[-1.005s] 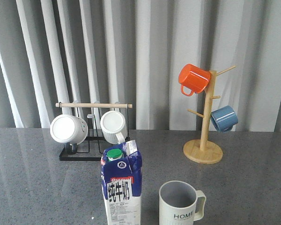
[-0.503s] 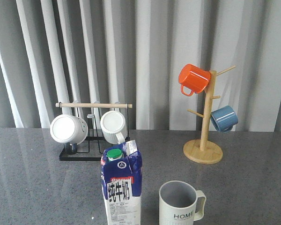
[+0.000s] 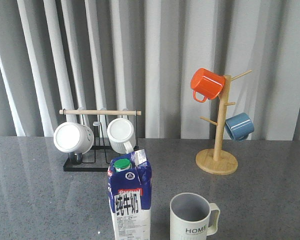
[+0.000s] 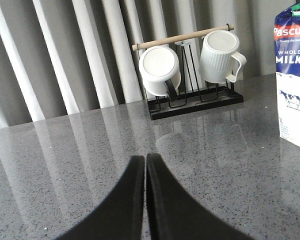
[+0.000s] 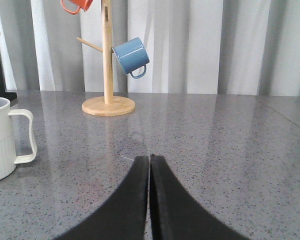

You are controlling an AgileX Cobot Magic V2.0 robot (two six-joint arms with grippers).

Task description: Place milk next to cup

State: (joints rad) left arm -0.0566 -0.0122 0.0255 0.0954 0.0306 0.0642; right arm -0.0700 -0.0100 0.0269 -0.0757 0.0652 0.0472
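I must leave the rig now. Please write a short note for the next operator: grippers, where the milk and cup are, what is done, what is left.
Left gripper: shut, empty, low over the table.
Right gripper: shut, empty, also low over the table.
Milk: upright at the near edge, free of both grippers.
Cup: upright to the right of the milk, handle facing right, a small gap between them.
Done: milk appears to stand beside the cup already.
Left: probably nothing; just confirm the placement.

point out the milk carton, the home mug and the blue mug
milk carton (image 3: 130, 200), front view, on its blue front panel
HOME mug (image 3: 190, 225), front view, on its outer wall
blue mug (image 5: 131, 55), right wrist view, on its side
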